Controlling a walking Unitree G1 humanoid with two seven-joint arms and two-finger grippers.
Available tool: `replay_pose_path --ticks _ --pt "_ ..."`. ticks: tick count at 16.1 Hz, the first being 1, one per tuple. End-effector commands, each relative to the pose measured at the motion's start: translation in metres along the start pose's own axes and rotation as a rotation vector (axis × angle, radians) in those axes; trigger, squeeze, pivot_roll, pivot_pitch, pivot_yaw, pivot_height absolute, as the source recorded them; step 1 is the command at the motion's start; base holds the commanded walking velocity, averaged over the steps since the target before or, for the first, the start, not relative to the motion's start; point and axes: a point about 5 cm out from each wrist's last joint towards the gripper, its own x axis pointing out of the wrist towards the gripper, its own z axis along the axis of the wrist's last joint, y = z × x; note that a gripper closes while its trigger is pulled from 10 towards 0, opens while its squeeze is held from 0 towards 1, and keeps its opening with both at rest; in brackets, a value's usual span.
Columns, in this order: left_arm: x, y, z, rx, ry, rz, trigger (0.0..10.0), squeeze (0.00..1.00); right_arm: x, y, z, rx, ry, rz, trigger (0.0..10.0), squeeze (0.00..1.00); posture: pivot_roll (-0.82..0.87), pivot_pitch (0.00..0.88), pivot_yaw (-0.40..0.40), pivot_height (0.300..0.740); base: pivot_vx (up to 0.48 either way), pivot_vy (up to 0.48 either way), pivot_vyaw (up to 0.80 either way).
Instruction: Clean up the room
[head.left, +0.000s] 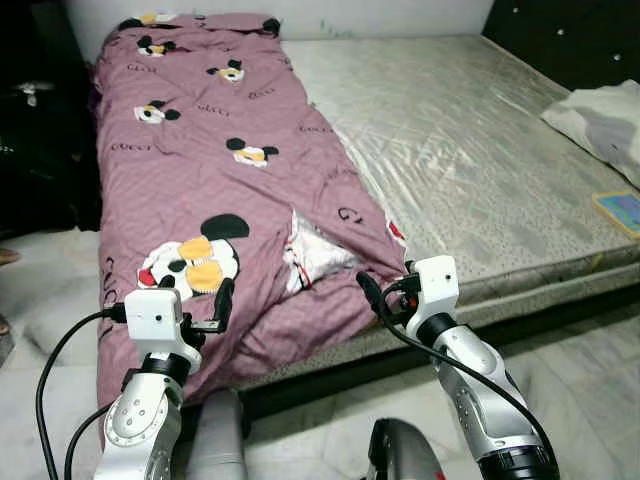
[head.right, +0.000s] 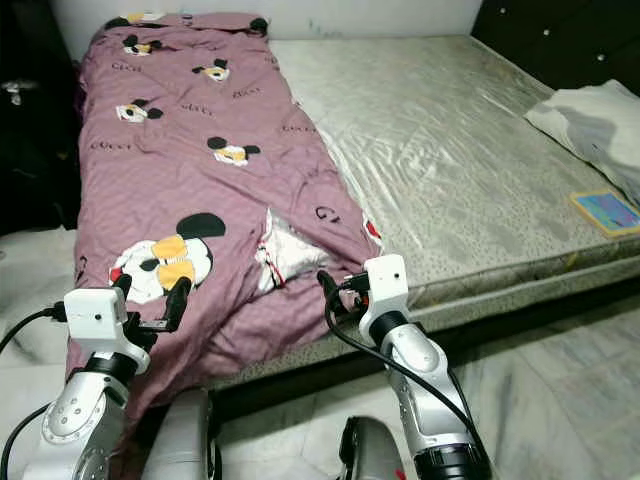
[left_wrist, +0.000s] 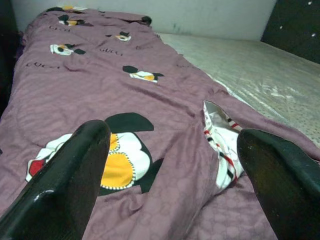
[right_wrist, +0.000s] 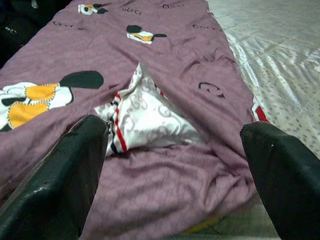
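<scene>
Standing at the side of the bed, the robot faces a low mattress (head.left: 480, 150) covered in clear plastic. At the far left, the left gripper (head.left: 222, 305) is raised over the near corner of a mauve quilted blanket printed with cartoon mouse heads and lettering (head.left: 200, 150); its jaws stand wide apart, holding nothing, as the left wrist view confirms with both black fingers (left_wrist: 65, 185) spread over the fabric. The blanket runs crosswise down the left half of the mattress, its near end hanging over the edge toward the pale marble floor (head.left: 580, 360). Near the blanket's right edge, a fold is turned back, exposing a white lining with red and black stripes (head.left: 315, 255). Just right of that fold, the right gripper (head.left: 372, 296) sits at the mattress edge, jaws likewise wide apart and empty, fingers (right_wrist: 60, 175) straddling the exposed lining in the right wrist view. Further right lies bare mattress. At the far right rest a white pillow (head.left: 600, 120) and a small flat blue and yellow book (head.left: 620, 210), well apart from both grippers.
</scene>
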Motion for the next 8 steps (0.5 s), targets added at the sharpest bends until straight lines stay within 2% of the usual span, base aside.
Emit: replay_pose_path --ticks 1,4,6,8 --pt "-0.0006 0.0000 -0.0024 -0.006 0.012 -0.001 10.0 0.00 -0.0005 -0.0002 -0.0021 -0.020 0.012 0.009 10.0 0.00 0.05 0.105 -0.072 0.592 0.000 0.000 0.76" --pt "-0.0001 -0.0001 -0.0024 -0.006 0.011 -0.003 10.0 0.00 -0.0006 -0.0012 -0.0024 -0.002 0.011 0.002 10.0 0.00 0.05 0.105 -0.072 0.592 0.000 0.000 0.68" --pt "0.0003 -0.0008 -0.0022 -0.010 0.009 -0.010 10.0 0.00 -0.0007 -0.0015 -0.0023 0.004 0.008 0.001 10.0 0.00 0.05 0.105 -0.072 0.592 0.000 0.000 0.00" --pt "0.0007 -0.0012 -0.0022 -0.014 0.007 -0.015 10.0 0.00 -0.0007 -0.0016 -0.0023 0.001 0.010 0.000 10.0 0.00 0.05 0.105 -0.072 0.592 0.294 0.000 0.00"
